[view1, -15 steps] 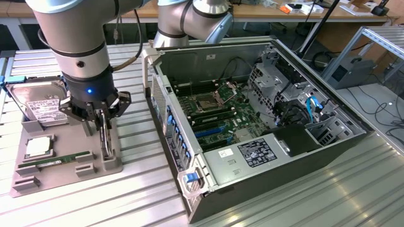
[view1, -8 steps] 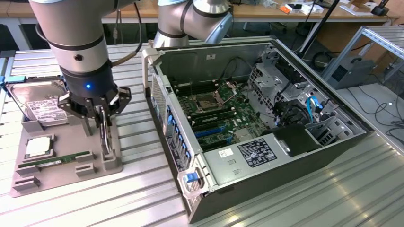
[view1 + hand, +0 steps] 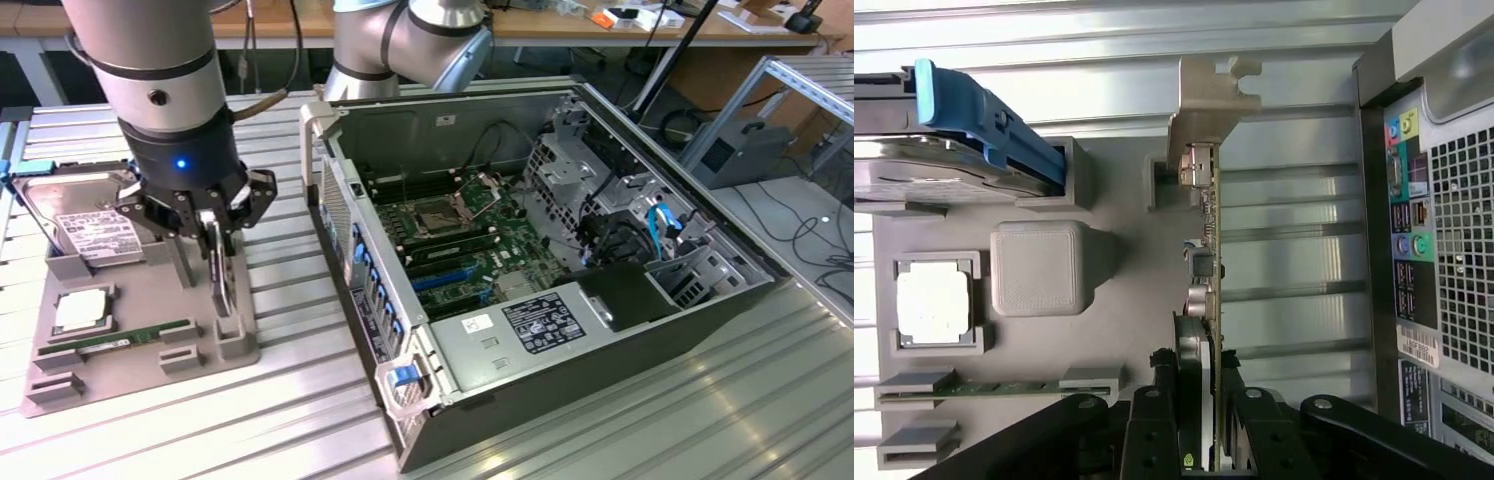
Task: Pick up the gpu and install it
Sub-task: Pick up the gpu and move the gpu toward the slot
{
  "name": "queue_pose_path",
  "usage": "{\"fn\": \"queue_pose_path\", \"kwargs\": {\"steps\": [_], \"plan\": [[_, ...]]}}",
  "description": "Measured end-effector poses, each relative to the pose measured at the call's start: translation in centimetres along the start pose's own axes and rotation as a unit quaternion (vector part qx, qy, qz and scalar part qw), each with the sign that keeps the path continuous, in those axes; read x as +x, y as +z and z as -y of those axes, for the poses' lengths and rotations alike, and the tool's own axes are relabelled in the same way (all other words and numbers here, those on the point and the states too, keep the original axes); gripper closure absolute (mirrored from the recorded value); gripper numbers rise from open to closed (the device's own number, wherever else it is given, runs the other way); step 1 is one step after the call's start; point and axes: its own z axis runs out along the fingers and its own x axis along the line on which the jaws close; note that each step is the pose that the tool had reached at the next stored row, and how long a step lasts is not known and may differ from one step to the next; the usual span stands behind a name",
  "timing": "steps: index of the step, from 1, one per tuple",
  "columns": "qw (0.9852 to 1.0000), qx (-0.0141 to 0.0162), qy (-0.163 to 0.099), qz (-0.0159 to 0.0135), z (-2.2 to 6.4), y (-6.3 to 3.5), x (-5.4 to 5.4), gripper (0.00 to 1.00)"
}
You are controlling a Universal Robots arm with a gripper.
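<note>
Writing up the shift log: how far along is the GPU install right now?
Done: the gripper is down at the gpu, jaws closed on its upper edge. In hand: the card, gripped and lifted just above the gray holder. Left: the carry to the case and the install; the open computer case shows no expansion card in its slots.

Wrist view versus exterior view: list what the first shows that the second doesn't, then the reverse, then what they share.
Wrist view: the rear port panel of the computer case.
Exterior view: the motherboard inside the open case, and the arm above the gripper.
Both: the gpu held in the jaws just above the gray holder tray, plus the hard drive, the processor chip and the RAM stick.
</note>
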Motion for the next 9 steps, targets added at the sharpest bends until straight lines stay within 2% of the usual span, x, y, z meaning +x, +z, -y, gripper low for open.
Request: {"fn": "queue_pose_path", "kwargs": {"steps": [9], "plan": [[1.0000, 0.0000, 0.000, 0.0000, -0.09, -1.86, 0.0, 0.73]]}}
